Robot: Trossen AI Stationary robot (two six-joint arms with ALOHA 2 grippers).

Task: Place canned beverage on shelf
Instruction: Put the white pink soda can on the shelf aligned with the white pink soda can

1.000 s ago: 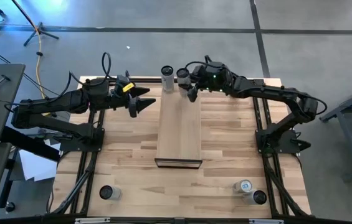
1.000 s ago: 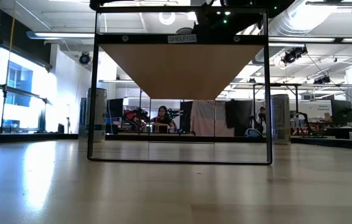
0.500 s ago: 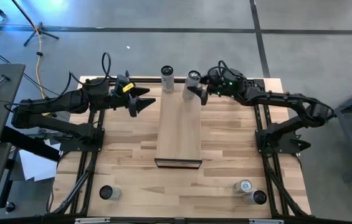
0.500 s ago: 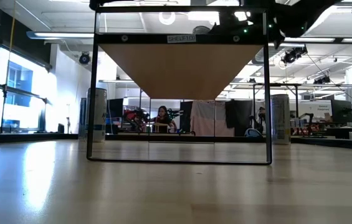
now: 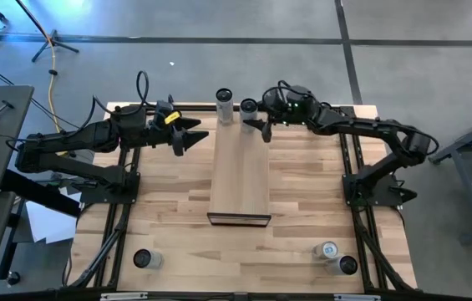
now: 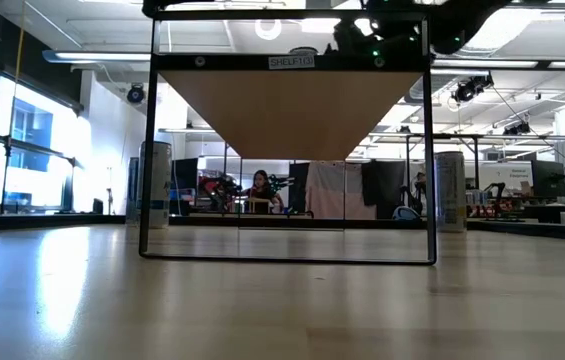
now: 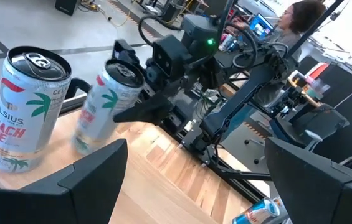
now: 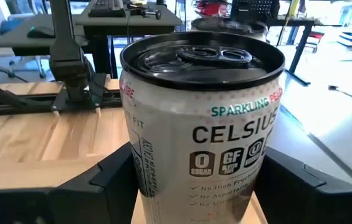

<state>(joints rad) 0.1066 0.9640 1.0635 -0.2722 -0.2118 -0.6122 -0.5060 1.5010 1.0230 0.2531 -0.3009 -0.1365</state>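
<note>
The shelf [image 5: 240,176] is a long pale board raised over the middle of the table. One white can [image 5: 225,107] stands upright on its bottom at the shelf's far end [image 7: 29,112]. A second white canned beverage [image 5: 248,108] is beside it, tilted, with my right gripper [image 5: 256,126] shut on it. My left gripper [image 5: 194,142] hovers open just left of the shelf's far end, apart from both cans. My right gripper pinches the canned beverage's side wall [image 8: 151,180] between its two fingers [image 8: 107,183], one on each side of the can's lower body. The fingers come roughly level from the table's right. The can is tilted, its bottom [image 7: 83,144] close over the shelf's far end; whether it touches, I cannot tell.
Three more cans are near the table's front edge: one at the left [image 5: 145,259] and two at the right [image 5: 327,250], [image 5: 346,265]. Dark frame rails run along both table sides. The shelf's near part is bare wood.
My right gripper has carried the can a little toward the table's right edge and then back toward the standing can, sinking slightly and rolling, so the can now tilts.
</note>
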